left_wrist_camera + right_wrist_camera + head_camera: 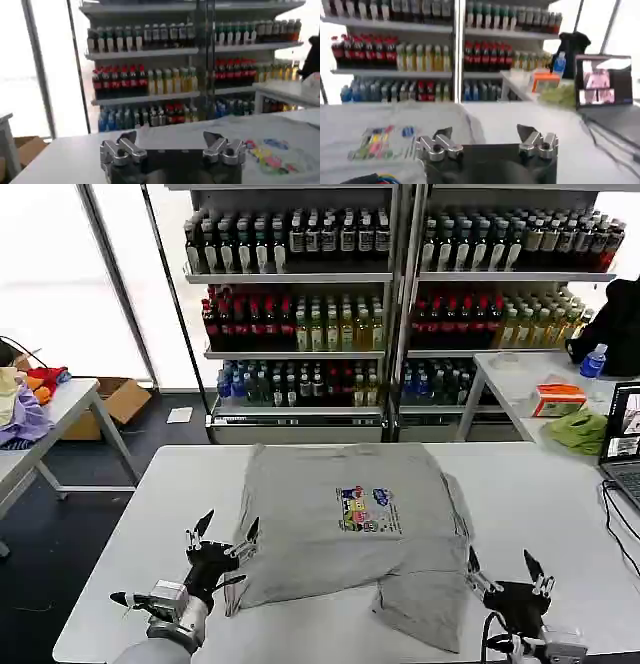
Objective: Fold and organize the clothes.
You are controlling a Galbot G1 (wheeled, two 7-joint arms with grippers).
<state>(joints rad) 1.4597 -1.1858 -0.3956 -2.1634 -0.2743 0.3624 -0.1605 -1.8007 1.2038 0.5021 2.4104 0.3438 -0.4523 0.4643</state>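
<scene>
Left hand [226, 539] hovers released at the shirt [345, 529]'s lower-left hem; right hand [504, 572] released, lower right. Both should pinch hem corners evenly off the tabletop [150, 514].

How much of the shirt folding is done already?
Only a little. The grey shirt lies mostly flat on the white table, printed picture up, with a sleeve sticking out flat at its near right corner. Nothing is in hand: the left gripper is open at the shirt's near left corner, and the right gripper is open near that sleeve. Nearly all the folding is left.
</scene>
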